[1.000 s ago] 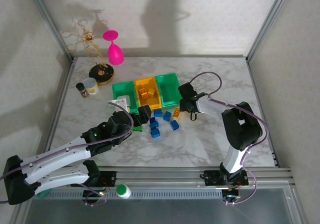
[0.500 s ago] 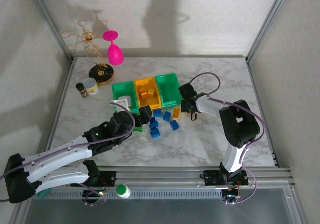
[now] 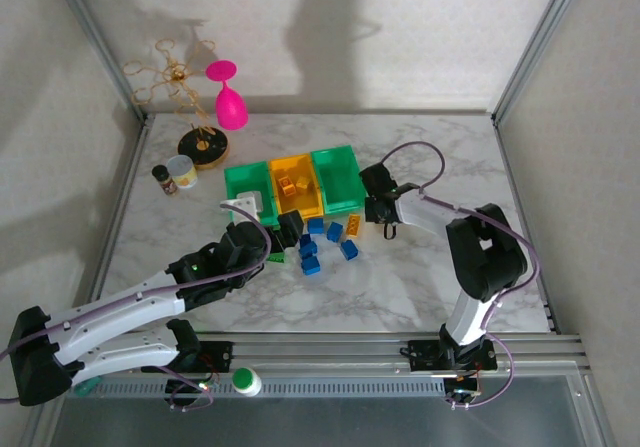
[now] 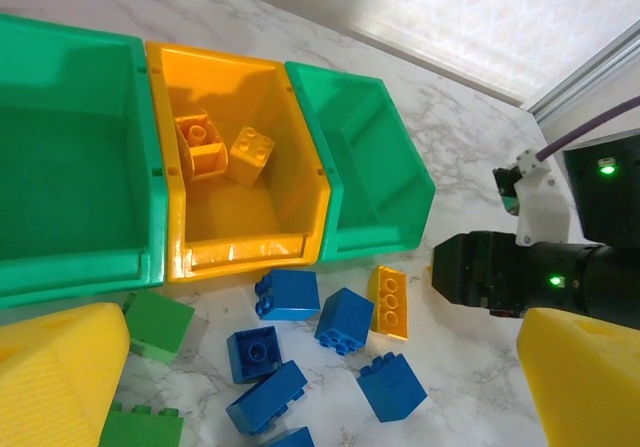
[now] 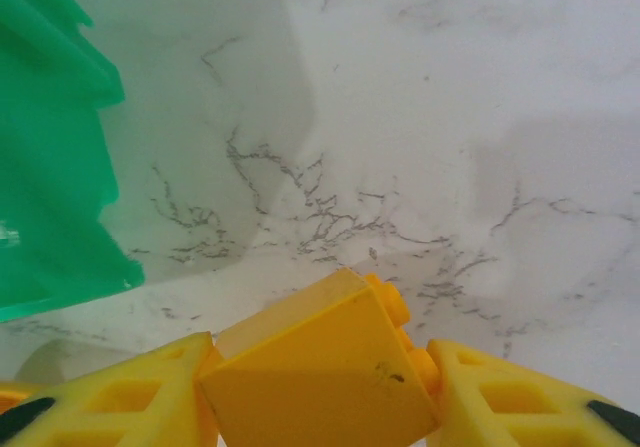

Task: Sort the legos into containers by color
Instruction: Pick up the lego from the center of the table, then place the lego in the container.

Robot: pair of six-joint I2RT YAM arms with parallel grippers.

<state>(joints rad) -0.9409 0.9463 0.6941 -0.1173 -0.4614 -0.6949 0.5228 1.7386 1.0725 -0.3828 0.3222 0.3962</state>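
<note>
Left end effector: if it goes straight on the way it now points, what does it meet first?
Probably the table or wall beyond the bins; depth is unclear.

Side by side, upright, touching: left green bin (image 4: pixel 70 167), yellow-orange bin (image 4: pixel 245 222), right green bin (image 4: pixel 360 157). Inside the middle one, two yellow-orange bricks (image 4: pixel 225 152). Loose just in front: blue bricks (image 4: pixel 290 295), flat yellow-orange brick (image 4: pixel 388 302), green bricks (image 4: pixel 158 324). Pinched in the right gripper (image 5: pixel 318 372): tilted yellow-orange brick (image 5: pixel 300 352).

Bright, diffuse light; soft shadows; mild close-up blur.
</note>
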